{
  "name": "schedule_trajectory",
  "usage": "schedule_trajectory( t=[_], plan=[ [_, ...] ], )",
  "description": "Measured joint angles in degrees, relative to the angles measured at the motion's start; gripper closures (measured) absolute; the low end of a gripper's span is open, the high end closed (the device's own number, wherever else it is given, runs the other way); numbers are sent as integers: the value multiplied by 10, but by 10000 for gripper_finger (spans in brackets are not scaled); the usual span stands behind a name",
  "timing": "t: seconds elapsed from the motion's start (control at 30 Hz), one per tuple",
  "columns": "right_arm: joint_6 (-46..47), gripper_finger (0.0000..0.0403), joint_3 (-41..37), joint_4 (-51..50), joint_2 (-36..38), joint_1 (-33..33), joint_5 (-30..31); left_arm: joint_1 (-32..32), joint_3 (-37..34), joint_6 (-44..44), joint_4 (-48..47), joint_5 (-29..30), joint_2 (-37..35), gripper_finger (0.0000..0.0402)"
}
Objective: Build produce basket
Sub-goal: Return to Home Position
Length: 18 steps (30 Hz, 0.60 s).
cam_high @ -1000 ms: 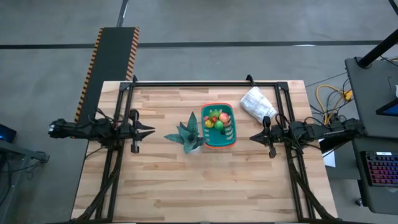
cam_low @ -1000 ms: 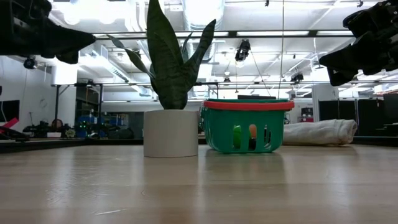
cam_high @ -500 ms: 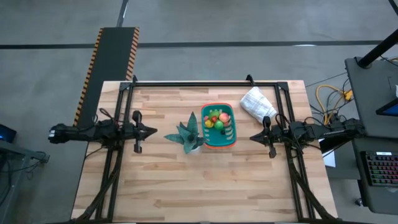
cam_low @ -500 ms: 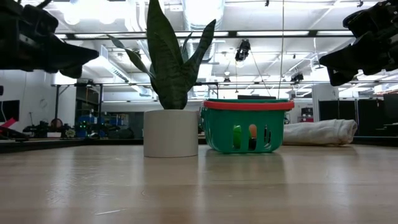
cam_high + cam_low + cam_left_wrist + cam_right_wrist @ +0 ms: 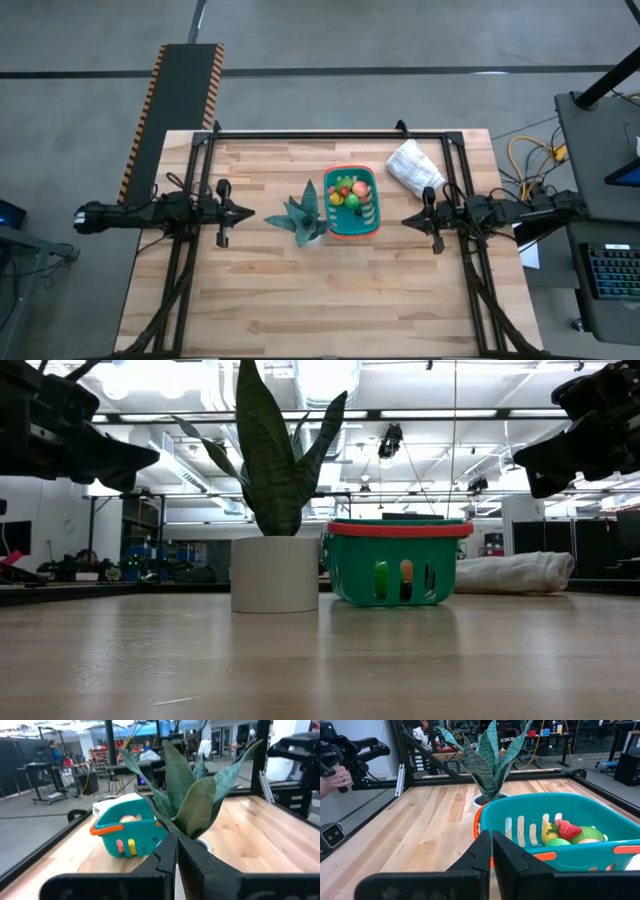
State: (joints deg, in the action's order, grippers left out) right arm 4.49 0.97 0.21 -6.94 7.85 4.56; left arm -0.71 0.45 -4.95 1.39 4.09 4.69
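Observation:
The teal basket point(image 5: 353, 214) with its orange band stands on the table's middle, right of centre. The produce point(image 5: 348, 193) lies inside it: red, yellow, green and orange pieces, also seen as produce point(image 5: 567, 834) behind the slotted basket wall point(image 5: 525, 805). My left gripper point(image 5: 249, 211) hovers shut, left of the plant and above the table. My right gripper point(image 5: 404, 218) hovers shut, just right of the basket. In the low view the left gripper point(image 5: 155, 457) and the right gripper point(image 5: 518, 460) both hang well above the basket point(image 5: 395, 570). From the left wrist, the basket point(image 5: 132, 832) shows behind the leaves.
A spiky-leaved plant point(image 5: 303, 215) in a white pot point(image 5: 275, 573) stands close against the basket's left side. A white cloth point(image 5: 414, 167) lies behind the basket toward the far right corner. A black frame rail point(image 5: 330, 134) runs along the far edge. Bare wood lies toward the near edge.
My left gripper has sunk a little and crept slightly toward the plant, closing fully. The right arm, the basket and the produce have kept still.

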Motion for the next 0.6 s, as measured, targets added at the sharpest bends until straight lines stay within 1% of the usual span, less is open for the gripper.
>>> schedule_trajectory(
  t=[0.37, 0.53, 0.6],
  plan=[
    [0, 394, 0, 0, 0, 0, 0, 0, 0, 1, 6, 5, 70, 401],
    [-1, 394, 0, 0, 0, 0, 0, 0, 1, 1, 52, 5, 86, 402],
    [-34, 394, 0, 10, 0, 0, 3, 0, 2, 1, 70, 5, 87, 402]
  ],
)
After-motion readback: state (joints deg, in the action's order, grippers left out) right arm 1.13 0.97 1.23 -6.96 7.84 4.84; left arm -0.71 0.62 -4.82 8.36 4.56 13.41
